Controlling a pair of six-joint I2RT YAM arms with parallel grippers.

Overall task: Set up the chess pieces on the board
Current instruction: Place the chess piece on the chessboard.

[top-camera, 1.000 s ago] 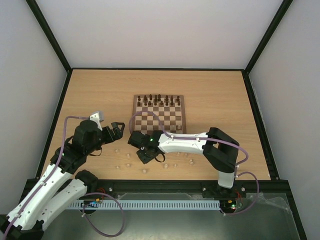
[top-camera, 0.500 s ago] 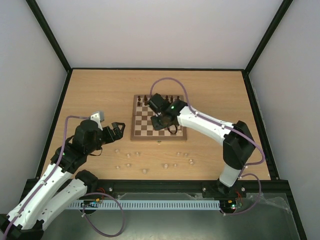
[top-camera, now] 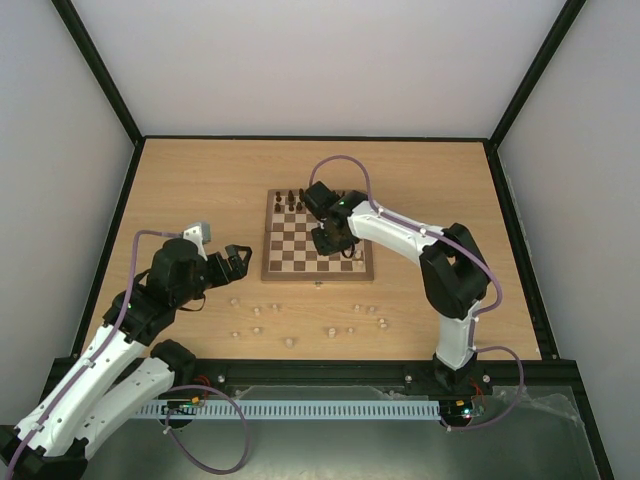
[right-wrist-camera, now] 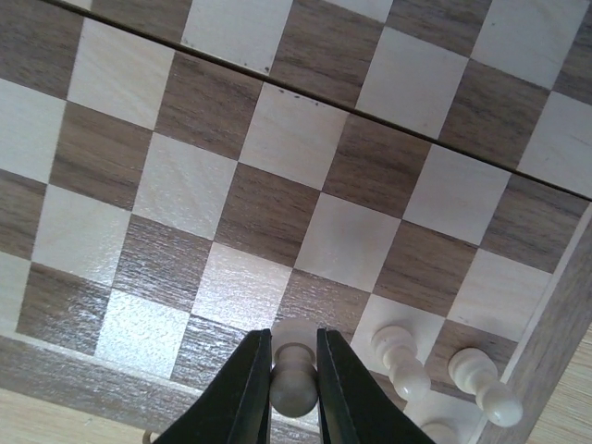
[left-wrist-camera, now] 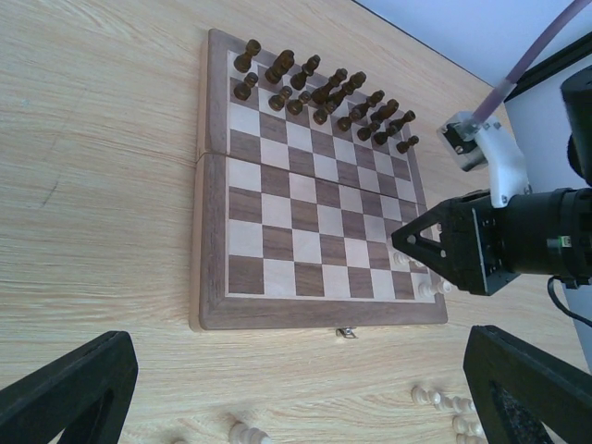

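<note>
The board (top-camera: 289,251) lies mid-table; it also shows in the left wrist view (left-wrist-camera: 214,231) and fills the right wrist view (right-wrist-camera: 277,139). My right gripper (top-camera: 336,242) is over the board's near right part, shut on a pale pawn (right-wrist-camera: 295,386) held upright just above a dark square in the near rows. Three more pale pieces (right-wrist-camera: 400,358) stand on squares right of it, by the corner (left-wrist-camera: 435,288). Several pale pieces (top-camera: 257,312) lie loose on the table in front of the board. My left gripper (top-camera: 234,263) is open and empty, left of the board's near corner (left-wrist-camera: 296,370).
Dark brown pieces (top-camera: 296,200) fill the board's two far rows (left-wrist-camera: 314,88). The board's small latch (left-wrist-camera: 346,332) faces the arms. The right arm (top-camera: 400,232) reaches across the board's right side. Black frame rails (top-camera: 120,215) edge the table.
My right gripper has swung from the table in front of the board up over the board, and now holds a pale pawn low over the near right squares. The left arm has barely moved.
</note>
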